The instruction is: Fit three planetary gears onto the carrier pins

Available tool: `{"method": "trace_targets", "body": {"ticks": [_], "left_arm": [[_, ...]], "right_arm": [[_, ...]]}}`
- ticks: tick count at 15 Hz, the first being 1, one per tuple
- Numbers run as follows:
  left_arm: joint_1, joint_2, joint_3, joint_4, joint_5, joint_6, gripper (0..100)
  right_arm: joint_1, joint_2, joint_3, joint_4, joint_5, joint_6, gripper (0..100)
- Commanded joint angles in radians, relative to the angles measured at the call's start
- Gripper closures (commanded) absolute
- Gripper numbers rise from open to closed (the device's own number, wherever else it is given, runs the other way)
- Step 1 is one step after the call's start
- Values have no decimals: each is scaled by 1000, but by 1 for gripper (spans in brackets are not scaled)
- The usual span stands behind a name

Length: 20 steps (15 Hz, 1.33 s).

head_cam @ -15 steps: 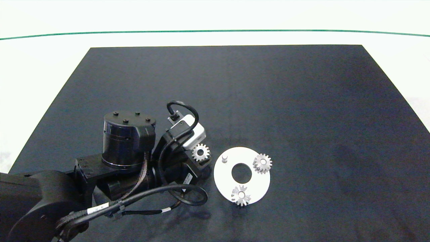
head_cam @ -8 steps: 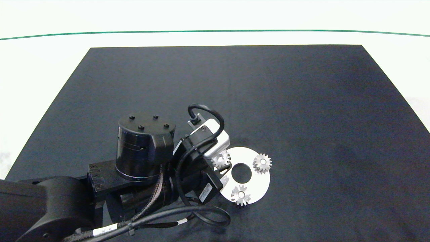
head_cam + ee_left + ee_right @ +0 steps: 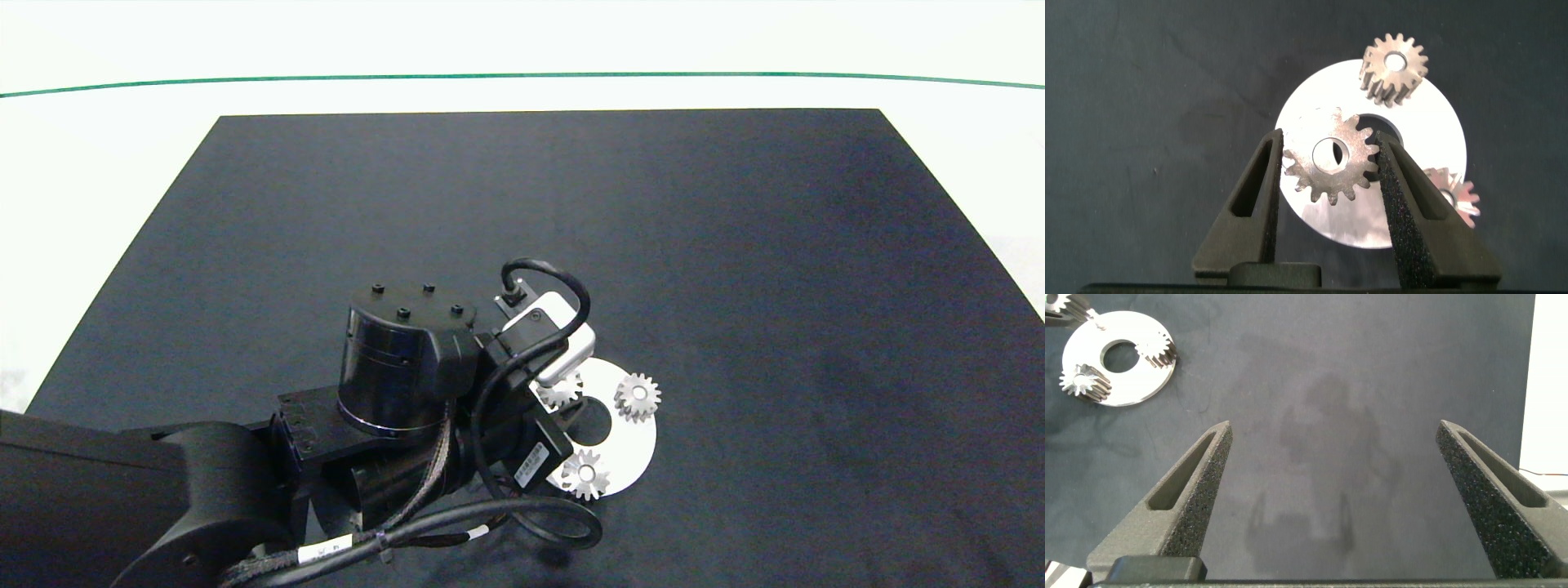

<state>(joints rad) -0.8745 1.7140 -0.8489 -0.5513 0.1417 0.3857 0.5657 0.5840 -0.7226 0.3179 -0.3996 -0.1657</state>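
Observation:
My left gripper [image 3: 563, 397] [image 3: 1328, 145] is shut on one planetary gear [image 3: 560, 392] [image 3: 1344, 176], held flat above the left part of the white carrier disc [image 3: 638, 446] [image 3: 1429, 139]. Two more gears [image 3: 638, 397] [image 3: 584, 474] sit on pins of that disc; the left wrist view shows one in full [image 3: 1404, 78] and one [image 3: 1454, 198] partly behind a finger. The third pin is hidden under the held gear and the arm. My right gripper [image 3: 1333, 429] stands open and empty over bare mat, away from the disc [image 3: 1127, 385], and is outside the head view.
A black mat [image 3: 571, 204] covers the white table, with a green line [image 3: 522, 76] along the far side. The left arm's cable loop [image 3: 531, 523] hangs close to the mat in front of the disc.
The left arm has carried its gear to the right, from beside the disc to above the disc's left part. It now covers the bare pin. The two seated gears stayed put.

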Motion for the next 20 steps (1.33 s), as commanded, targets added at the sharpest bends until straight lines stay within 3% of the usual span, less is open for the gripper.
{"method": "trace_targets", "body": {"ticks": [1, 20], "left_arm": [[5, 30, -7, -4, 2, 2, 100], [49, 47, -12, -10, -1, 24, 100]], "right_arm": [[0, -3, 0, 3, -2, -1, 0], [0, 0, 6, 3, 1, -1, 0]]}}
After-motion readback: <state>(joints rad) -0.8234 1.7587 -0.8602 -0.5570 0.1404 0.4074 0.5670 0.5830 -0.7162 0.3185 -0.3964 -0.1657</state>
